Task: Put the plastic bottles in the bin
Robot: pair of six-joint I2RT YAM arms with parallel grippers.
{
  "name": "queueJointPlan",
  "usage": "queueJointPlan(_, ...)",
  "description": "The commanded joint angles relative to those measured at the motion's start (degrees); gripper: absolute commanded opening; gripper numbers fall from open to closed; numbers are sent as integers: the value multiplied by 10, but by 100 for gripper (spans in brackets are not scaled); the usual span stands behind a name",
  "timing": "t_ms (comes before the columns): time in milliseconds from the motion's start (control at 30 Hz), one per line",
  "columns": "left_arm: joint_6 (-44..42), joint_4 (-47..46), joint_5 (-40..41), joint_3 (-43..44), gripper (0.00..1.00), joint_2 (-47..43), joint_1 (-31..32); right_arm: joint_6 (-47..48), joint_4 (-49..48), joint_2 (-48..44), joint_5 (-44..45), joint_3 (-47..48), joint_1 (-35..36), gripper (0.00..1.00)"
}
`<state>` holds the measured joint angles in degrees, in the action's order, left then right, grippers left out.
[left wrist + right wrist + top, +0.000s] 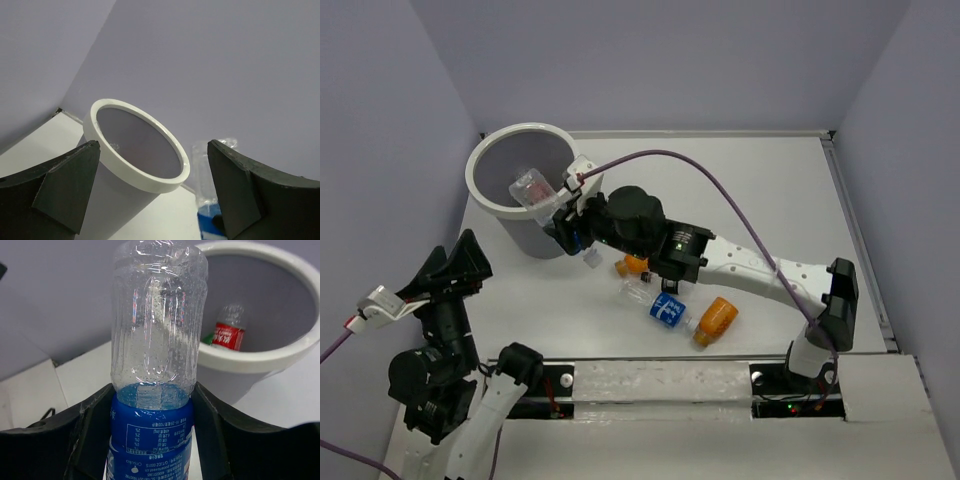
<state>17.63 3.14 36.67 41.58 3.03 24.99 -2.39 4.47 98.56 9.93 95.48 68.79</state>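
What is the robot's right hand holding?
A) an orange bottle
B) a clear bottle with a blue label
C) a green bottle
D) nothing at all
B: in the right wrist view the right gripper is shut on both sides of a clear bottle with a blue label, close to the bin.
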Motion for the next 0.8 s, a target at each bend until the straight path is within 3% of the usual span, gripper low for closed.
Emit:
queueJointPlan(0,4,-28,10,-12,99,-4,-4,16,-90,-12,11,33,-22,50)
queueJointPlan(133,3,-24,-26,-4,99,37,-5,39,-188,14,-3,73,-53,49)
queueJointPlan(267,5,-25,-62,-5,99,58,-5,49,-354,67,-47,92,-80,49)
queueJointPlan(367,5,-25,-74,-5,99,61,-5,67,-402,132,-43,162,-86,48)
queueJointPlan(633,4,-27,-91,-6,99,64,-6,42,-388,342,-76,426,-111,47)
queueJointPlan(700,2,-27,-89,-6,99,62,-5,42,-380,364,-69,444,-111,47)
queueJointPlan(767,2,-28,-91,-7,99,62,-4,42,-375,369,-62,439,-111,56)
